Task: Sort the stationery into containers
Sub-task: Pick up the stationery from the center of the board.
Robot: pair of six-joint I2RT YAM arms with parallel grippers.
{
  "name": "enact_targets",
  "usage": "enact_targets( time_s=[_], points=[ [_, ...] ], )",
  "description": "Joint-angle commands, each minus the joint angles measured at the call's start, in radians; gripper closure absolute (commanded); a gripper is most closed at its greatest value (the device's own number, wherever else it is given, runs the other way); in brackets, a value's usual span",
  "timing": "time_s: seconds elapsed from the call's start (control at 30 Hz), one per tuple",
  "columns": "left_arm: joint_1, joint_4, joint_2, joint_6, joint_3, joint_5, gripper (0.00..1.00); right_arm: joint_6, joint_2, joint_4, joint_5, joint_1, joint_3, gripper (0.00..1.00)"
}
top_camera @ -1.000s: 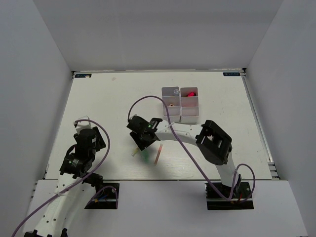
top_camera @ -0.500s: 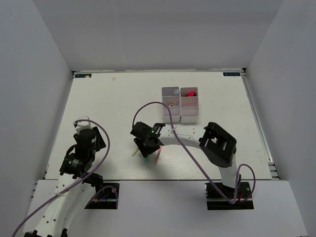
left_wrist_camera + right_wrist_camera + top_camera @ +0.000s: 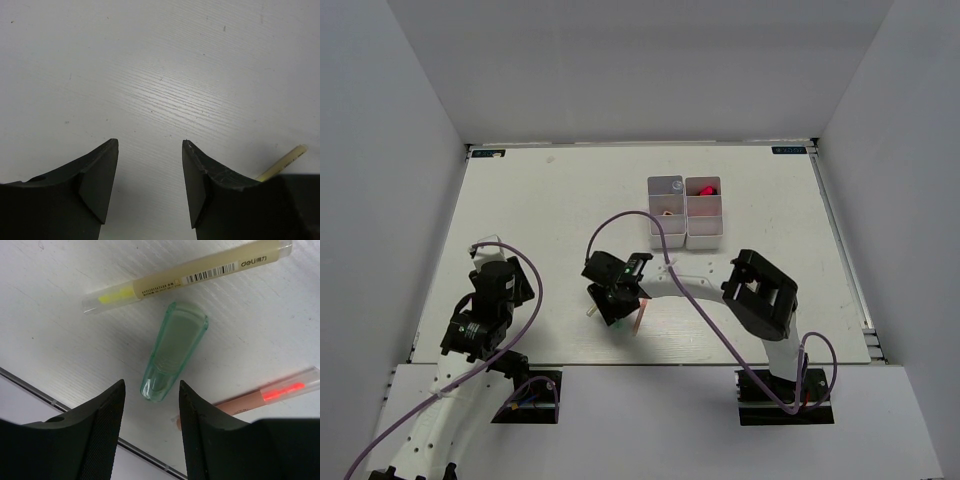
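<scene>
My right gripper [image 3: 151, 392] is open low over the table, its tips on either side of the near end of a translucent green tube [image 3: 174, 351], not touching it. A tan stick with a yellow tip [image 3: 186, 276] lies beyond the tube. An orange stick with a red tip [image 3: 260, 396] lies to its right. In the top view the right gripper [image 3: 613, 300] covers the tube; the orange stick [image 3: 639, 320] shows beside it. The white organiser [image 3: 686, 211] stands further back, with pink items in one compartment. My left gripper [image 3: 150, 146] is open and empty over bare table.
The table's near edge [image 3: 75, 415] runs just below the right gripper's tips. A tan stick end [image 3: 282, 162] shows at the right of the left wrist view. The left arm [image 3: 490, 300] sits at the left of the table. White walls enclose the table.
My right gripper has moved a little nearer and come down over the green tube, which showed below it a second ago. The left arm has not moved.
</scene>
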Motion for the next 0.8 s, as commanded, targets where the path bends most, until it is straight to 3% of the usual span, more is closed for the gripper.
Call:
enact_targets(
  time_s=[0.0,0.33,0.6,0.77],
  points=[
    [0.003,0.008,-0.011,-0.002,-0.009,-0.004,0.36,0.019,0.013,0.018,0.013,0.010,0.004,0.50],
    [0.003,0.012,-0.014,-0.003,-0.011,-0.001,0.36,0.022,0.076,0.024,0.071,0.012,0.010,0.51],
    [0.003,0.015,-0.023,-0.003,-0.009,-0.001,0.36,-0.022,0.107,0.015,0.217,0.018,-0.030,0.73],
    [0.001,0.017,-0.029,-0.003,-0.009,0.001,0.36,-0.056,0.108,0.027,0.278,0.023,-0.076,0.75]
  ],
)
